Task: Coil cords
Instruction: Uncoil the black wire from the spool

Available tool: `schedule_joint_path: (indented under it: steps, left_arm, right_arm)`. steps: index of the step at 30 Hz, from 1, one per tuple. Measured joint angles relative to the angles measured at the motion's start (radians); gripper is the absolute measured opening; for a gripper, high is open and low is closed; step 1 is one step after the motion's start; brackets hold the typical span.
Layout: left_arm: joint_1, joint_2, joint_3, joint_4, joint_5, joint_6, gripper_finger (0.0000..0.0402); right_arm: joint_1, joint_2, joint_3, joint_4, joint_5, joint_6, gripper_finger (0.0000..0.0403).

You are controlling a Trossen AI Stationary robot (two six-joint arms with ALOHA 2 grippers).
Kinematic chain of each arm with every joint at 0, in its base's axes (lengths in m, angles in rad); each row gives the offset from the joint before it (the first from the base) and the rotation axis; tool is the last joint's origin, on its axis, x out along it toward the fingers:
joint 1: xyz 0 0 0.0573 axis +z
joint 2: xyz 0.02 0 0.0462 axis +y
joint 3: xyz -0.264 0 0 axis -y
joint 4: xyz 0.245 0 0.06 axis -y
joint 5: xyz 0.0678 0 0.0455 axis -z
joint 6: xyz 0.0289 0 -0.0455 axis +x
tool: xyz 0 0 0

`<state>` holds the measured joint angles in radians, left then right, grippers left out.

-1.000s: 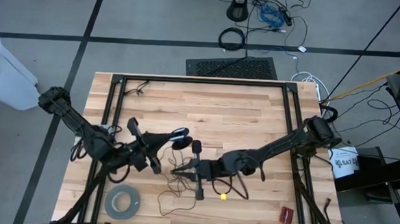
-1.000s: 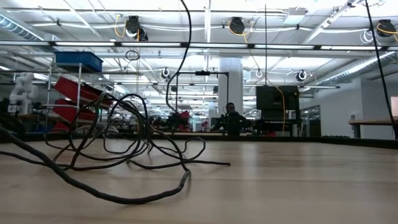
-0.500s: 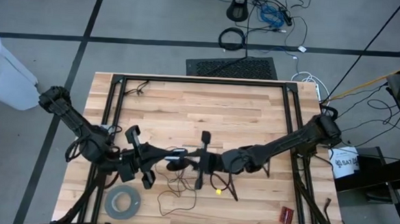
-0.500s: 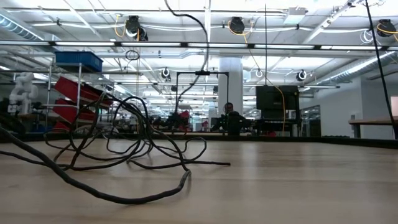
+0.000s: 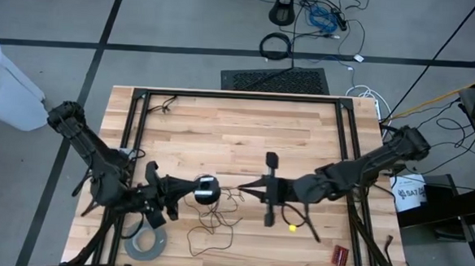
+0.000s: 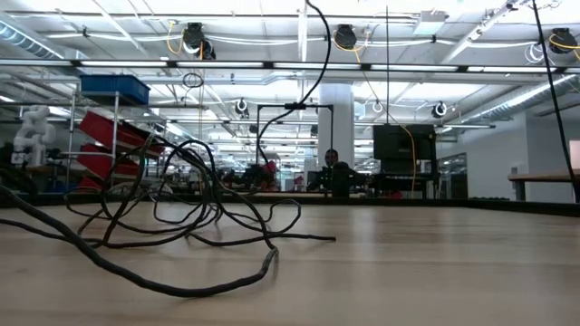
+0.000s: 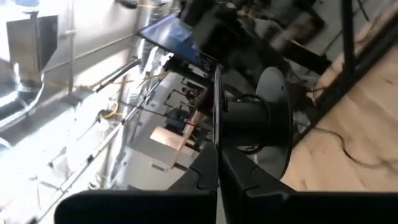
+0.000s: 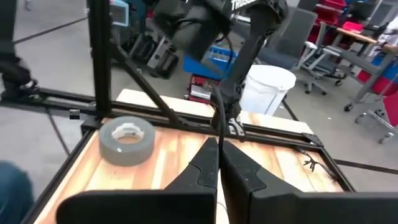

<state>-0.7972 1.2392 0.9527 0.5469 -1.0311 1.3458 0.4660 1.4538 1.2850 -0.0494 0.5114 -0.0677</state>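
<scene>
The table [image 5: 245,137] was pale wood in narrow joined strips, smooth with a slight sheen in the low view. Its frame [image 5: 239,94] looked like matt black metal. The thin cord [image 6: 181,204] was dark, rubbery and matt, joined to a black disc [image 5: 206,189] of smooth plastic with pale strips on its face. The tape roll [image 8: 127,139] was dull grey, cloth-like. Both arms looked like matt black plastic or metal. A white bucket [image 8: 267,87] seemed smooth plastic.

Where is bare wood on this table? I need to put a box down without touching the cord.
The far half of the table is bare, and the strip between the right gripper and the frame. Crowded: near middle, with thin wire, disc, left gripper and tape roll.
</scene>
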Motion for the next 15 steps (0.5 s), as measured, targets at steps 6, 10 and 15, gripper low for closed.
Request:
schedule_joint_path:
  steps: [6,10,15]
  left_arm:
    - [-0.034,0.0,0.0,-0.007,-0.006,0.004,0.0001]
    - [-0.05,0.0,0.0,-0.008,-0.05,0.004,0.0001]
    - [-0.049,0.0,0.0,-0.012,-0.179,0.003,0.0001]
  right_arm:
    - [0.046,-0.07,0.0,-0.087,0.045,0.004,0.0]
    - [0.063,-0.088,0.0,-0.092,0.041,-0.006,0.0]
    - [0.082,-0.105,0.0,-0.089,0.034,-0.044,0.0]
